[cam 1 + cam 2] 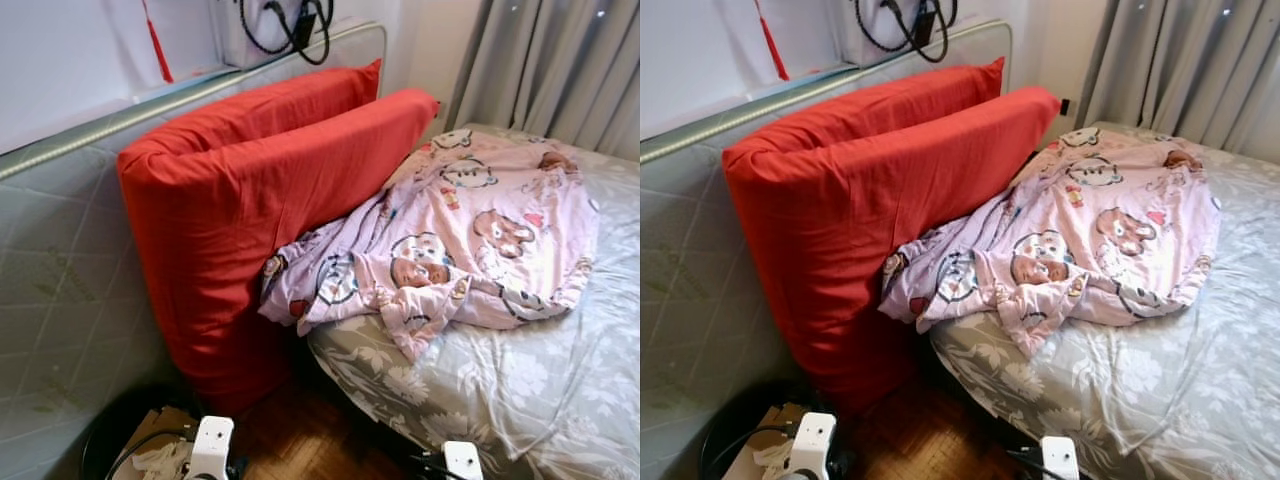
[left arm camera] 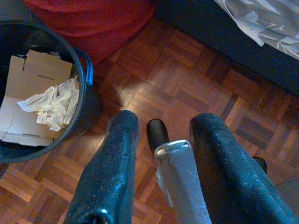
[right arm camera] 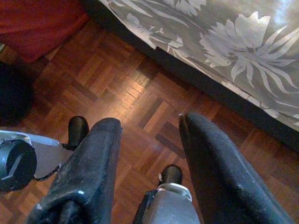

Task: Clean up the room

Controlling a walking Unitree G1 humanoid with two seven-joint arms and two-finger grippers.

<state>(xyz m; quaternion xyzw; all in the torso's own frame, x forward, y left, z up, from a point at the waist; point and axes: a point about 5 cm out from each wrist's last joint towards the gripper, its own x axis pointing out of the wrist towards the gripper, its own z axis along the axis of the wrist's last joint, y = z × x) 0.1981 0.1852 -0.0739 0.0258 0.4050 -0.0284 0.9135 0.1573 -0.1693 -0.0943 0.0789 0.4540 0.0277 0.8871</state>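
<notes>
Arms hang low: left gripper (image 2: 161,135) and right gripper (image 3: 149,128) fingers apart, empty, over parquet floor (image 2: 196,79); left wrist cam catches bin (image 2: 81,79) w/ cardboard.

**Camera setup**

Head stereo pair looks forward and down from beside the bed (image 1: 520,400), close to the red mattress (image 1: 260,210). Both wrist cams point straight down at the parquet floor (image 2: 187,88), near it. They share the floor, the red mattress base and the bedsheet edge.
</notes>
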